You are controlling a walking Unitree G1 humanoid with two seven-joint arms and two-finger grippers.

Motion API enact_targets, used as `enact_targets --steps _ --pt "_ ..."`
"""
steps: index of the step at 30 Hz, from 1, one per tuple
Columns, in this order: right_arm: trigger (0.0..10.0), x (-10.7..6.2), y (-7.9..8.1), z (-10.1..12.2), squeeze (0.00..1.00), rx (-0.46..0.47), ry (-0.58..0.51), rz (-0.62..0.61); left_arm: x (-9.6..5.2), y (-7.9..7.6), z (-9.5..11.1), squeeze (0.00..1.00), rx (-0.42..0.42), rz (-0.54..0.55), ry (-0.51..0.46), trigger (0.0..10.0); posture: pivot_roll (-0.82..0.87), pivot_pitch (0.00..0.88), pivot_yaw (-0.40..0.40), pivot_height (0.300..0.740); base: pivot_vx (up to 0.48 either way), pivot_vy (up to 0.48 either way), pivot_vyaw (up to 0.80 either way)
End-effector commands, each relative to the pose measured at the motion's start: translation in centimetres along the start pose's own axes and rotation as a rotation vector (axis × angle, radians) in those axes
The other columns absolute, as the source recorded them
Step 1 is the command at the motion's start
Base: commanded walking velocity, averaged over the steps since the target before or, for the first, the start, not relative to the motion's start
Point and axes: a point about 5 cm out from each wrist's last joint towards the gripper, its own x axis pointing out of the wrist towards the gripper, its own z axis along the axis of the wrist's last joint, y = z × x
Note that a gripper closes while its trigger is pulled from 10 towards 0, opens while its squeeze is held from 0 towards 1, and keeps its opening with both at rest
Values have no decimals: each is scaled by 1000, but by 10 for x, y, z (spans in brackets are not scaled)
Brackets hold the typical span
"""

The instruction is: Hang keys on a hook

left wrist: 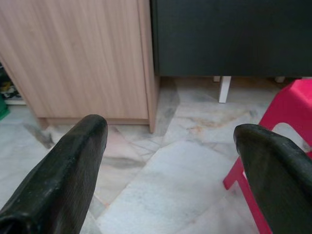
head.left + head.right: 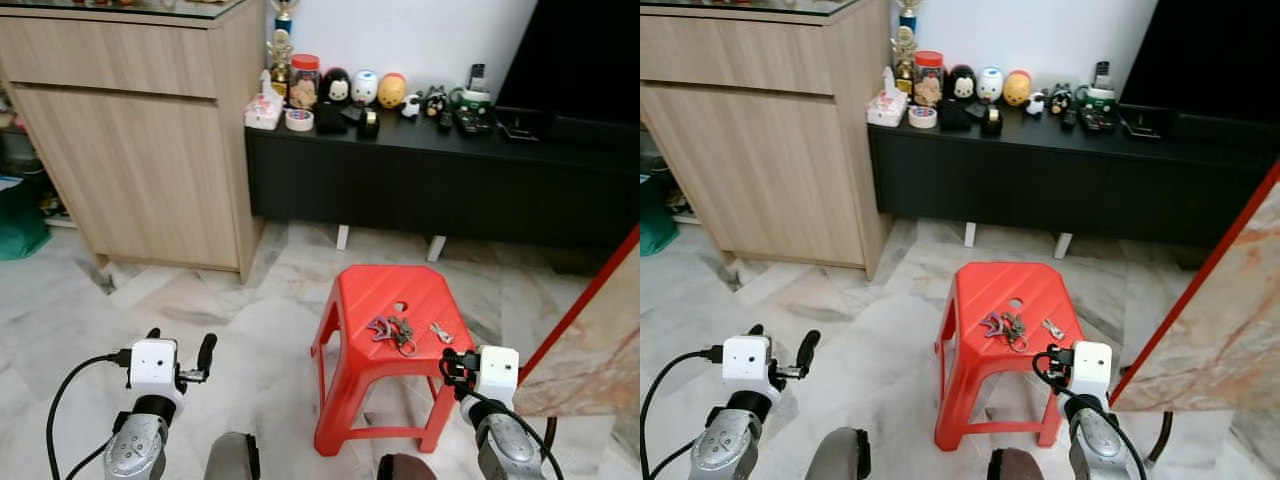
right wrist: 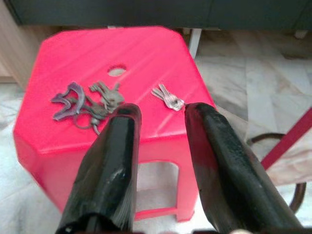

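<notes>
A red plastic stool [image 2: 380,290] stands on the marble floor just ahead of me. On its top lie a bunch of keys [image 2: 392,330] with a purple tag and, to its right, a small pair of keys [image 2: 441,331]. My right gripper [image 3: 162,111] hovers over the stool's near right edge. It is open, empty, and points toward the small pair [image 3: 168,97], with the bunch [image 3: 85,105] off to one side. My left gripper [image 2: 180,345] is held low over the floor left of the stool, open wide and empty [image 1: 173,127].
A light wooden cabinet [image 2: 130,150] stands at the left. A low black console [image 2: 420,190] along the wall carries figurines, a jar and a tape roll. A marble slab with a red edge [image 2: 590,340] leans close on the right.
</notes>
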Motion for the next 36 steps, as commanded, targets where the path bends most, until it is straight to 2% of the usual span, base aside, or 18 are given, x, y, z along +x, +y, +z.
enact_targets --steps 1,7,25,29,36 --pt "10000 1 -3 1 0 -5 14 -10 2 -2 2 0 -8 -5 -4 10000 66 0 -82 597 0 0 0" --pt "10000 1 -4 2 0 -9 0 -16 2 -2 2 0 -9 -7 -5 10000 67 0 -81 564 201 0 0" --pt "10000 0 -2 2 0 -29 -9 2 2 -2 3 0 -8 -11 -10 10000 65 0 -78 564 284 0 0" --pt "10000 0 -1 2 0 -24 -17 11 3 -2 3 0 -9 -10 -12 10000 65 0 -78 564 316 0 800" --pt "10000 -1 -2 2 0 -16 -15 6 4 -3 4 0 -11 -12 -14 10000 63 0 -79 564 324 0 0"
